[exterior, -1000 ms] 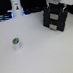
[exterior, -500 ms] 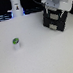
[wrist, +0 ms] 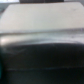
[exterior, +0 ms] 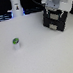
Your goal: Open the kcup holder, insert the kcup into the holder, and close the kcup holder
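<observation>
Your gripper (exterior: 54,3) hovers over the black holder (exterior: 56,19); jaws' state can't be told. The kcup (exterior: 16,44) sits well apart on the table. Descend squarely onto a handle.

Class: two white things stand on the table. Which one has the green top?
The small pod, standing alone on the table. The tall white post at the back shows no green.

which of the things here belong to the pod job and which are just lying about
For the job: the pod, the black holder, the gripper above the holder.
Just lying about: the white post at the back, the table.
</observation>
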You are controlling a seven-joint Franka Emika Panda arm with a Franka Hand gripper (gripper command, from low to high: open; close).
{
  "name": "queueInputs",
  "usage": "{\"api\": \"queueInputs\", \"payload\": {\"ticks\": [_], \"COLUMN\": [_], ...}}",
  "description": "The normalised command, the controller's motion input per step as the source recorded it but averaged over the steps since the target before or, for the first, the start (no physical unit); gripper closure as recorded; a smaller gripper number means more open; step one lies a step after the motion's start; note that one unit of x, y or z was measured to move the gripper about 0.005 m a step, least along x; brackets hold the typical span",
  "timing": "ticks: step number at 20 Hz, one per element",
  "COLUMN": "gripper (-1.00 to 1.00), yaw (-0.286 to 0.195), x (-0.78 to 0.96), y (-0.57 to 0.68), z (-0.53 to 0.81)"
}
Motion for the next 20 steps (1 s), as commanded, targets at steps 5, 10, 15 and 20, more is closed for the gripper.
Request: {"api": "queueInputs", "payload": {"ticks": [5, 10, 15, 20], "gripper": [1.00, 1.00, 1.00, 1.00], "yaw": [-0.023, -0.033, -0.048, -0.045], "x": [0.53, 0.67, 0.95, 0.98], "y": [-0.02, -0.14, -0.24, -0.26], "z": [0.07, 0.16, 0.23, 0.21]}}
